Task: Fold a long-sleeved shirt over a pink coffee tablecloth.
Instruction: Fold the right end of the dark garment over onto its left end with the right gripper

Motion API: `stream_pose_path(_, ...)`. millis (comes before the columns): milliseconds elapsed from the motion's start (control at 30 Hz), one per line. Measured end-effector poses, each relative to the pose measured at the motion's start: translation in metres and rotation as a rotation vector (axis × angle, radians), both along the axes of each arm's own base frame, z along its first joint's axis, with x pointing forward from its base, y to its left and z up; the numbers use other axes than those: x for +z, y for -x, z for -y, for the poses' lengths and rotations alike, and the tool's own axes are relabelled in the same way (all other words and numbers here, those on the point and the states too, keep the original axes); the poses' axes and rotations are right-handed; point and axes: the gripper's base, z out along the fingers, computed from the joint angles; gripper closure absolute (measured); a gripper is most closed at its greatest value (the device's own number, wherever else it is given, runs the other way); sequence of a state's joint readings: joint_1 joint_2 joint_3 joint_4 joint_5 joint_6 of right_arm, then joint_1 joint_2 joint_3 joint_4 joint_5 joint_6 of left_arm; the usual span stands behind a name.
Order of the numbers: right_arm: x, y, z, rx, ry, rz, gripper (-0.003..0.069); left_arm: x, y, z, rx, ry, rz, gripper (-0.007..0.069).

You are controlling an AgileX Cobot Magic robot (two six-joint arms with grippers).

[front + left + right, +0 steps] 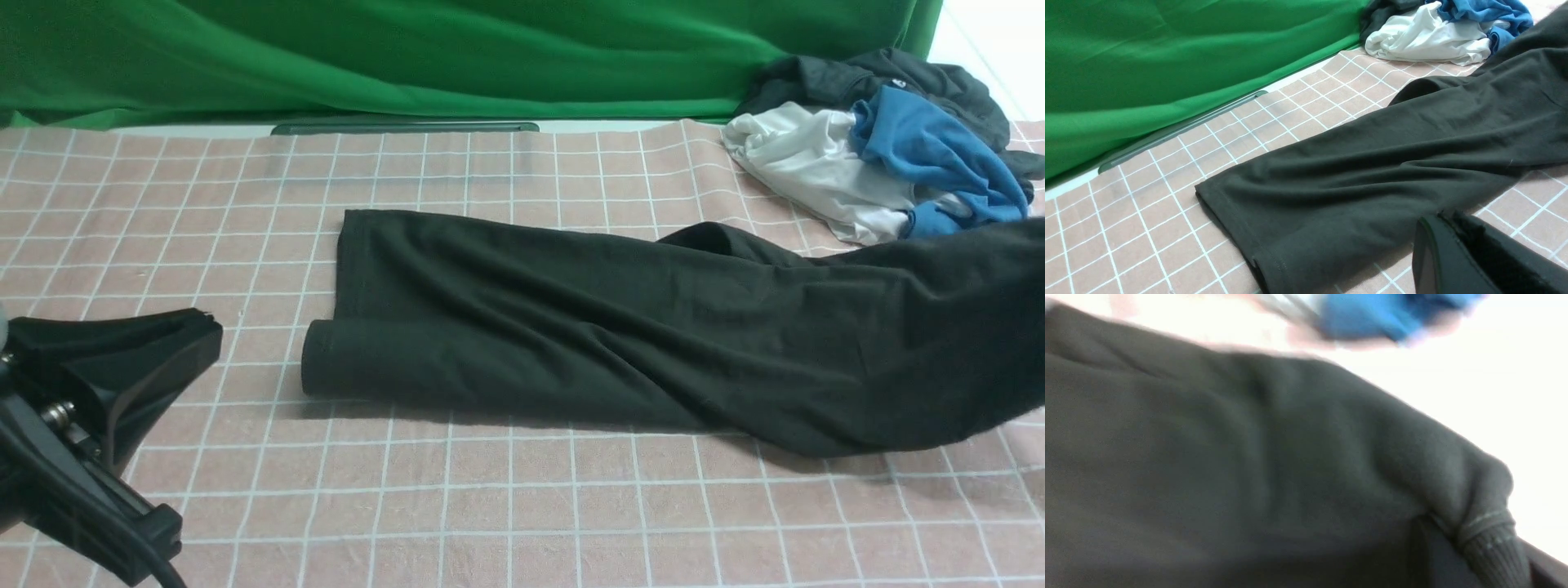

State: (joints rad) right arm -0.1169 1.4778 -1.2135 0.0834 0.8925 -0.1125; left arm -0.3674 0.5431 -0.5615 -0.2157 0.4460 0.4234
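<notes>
Left fingers (163, 347) are nearest, high at the front-left over the tablecloth (506, 506). They're pressed together and hold nothing. The tip points toward the shirt's near-left corner, well apart from it. The left wrist view agrees: the fingers sit clear of the shirt's edge.

The pink-brown tablecloth with its white grid lies flat over the tabletop (596, 126).

Shirt (620, 335) lies across the middle of the tablecloth as a long dark band running left to right.
- **Left end:** flat on the cloth, with a straight hem on the far side and a rounded sleeve end on the near side.
- **Creases:** they run lengthwise.
- **Right end:** rises off the cloth and leaves the front view at the right edge, with a shadow under it.

Right fingers (1549, 571) show only as a dark sliver in the right wrist view; blurred shirt fabric fills the rest. A ribbed edge of the shirt bunches right against that sliver, so it reads as pinching the shirt at its lifted end.

At the far right corner a heap of clothes sits on the tablecloth: white garment (808, 163), blue garment (931, 147) on it, dark grey garment (882, 77) behind. The shirt's raised end crosses in front of the heap; can't tell if they touch.

Farthest back is a pale strip of bare tabletop with a grey-green strip (404, 127) along it. The green cloth (408, 57) hangs behind.
</notes>
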Motion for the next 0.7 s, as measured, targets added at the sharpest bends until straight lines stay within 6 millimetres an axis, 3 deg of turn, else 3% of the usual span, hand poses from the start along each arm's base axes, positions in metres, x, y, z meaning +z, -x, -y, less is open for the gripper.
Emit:
stream_pose_path(167, 0.053, -0.008, -0.057, 0.140, -0.159, 0.167, 0.0582, 0.006, 0.000, -0.001, 0.007, 0.005, 0.030, 0.0607)
stream_pose_path(200, 0.055, -0.008, -0.059, 0.149, -0.166, 0.173, 0.0582, 0.007, 0.000, -0.001, 0.007, 0.005, 0.034, 0.0607)
stream_pose_path(233, 0.068, -0.010, -0.080, 0.210, -0.219, 0.211, 0.0582, 0.012, -0.001, -0.001, 0.012, 0.000, 0.059, 0.0607)
stream_pose_path(367, 0.085, -0.018, -0.130, 0.346, -0.353, 0.257, 0.0582, 0.017, -0.001, -0.003, 0.027, -0.002, 0.085, 0.0607)
stream_pose_path(467, 0.083, -0.028, -0.166, 0.437, -0.410, 0.250, 0.0582, 0.017, -0.001, -0.003, 0.033, -0.003, 0.083, 0.0607)
stream_pose_path(500, 0.082, -0.031, -0.169, 0.441, -0.415, 0.248, 0.0582, 0.017, -0.001, -0.003, 0.033, -0.001, 0.083, 0.0607)
stream_pose_path(567, 0.073, -0.043, -0.201, 0.507, -0.460, 0.219, 0.0582, 0.017, -0.001, -0.004, 0.035, -0.002, 0.082, 0.0607)
stream_pose_path(600, 0.071, -0.046, -0.204, 0.513, -0.461, 0.216, 0.0582, 0.017, -0.001, -0.004, 0.035, -0.001, 0.082, 0.0607)
stream_pose_path(700, 0.058, -0.059, -0.241, 0.585, -0.502, 0.176, 0.0582, 0.017, -0.001, -0.004, 0.035, -0.001, 0.082, 0.0607)
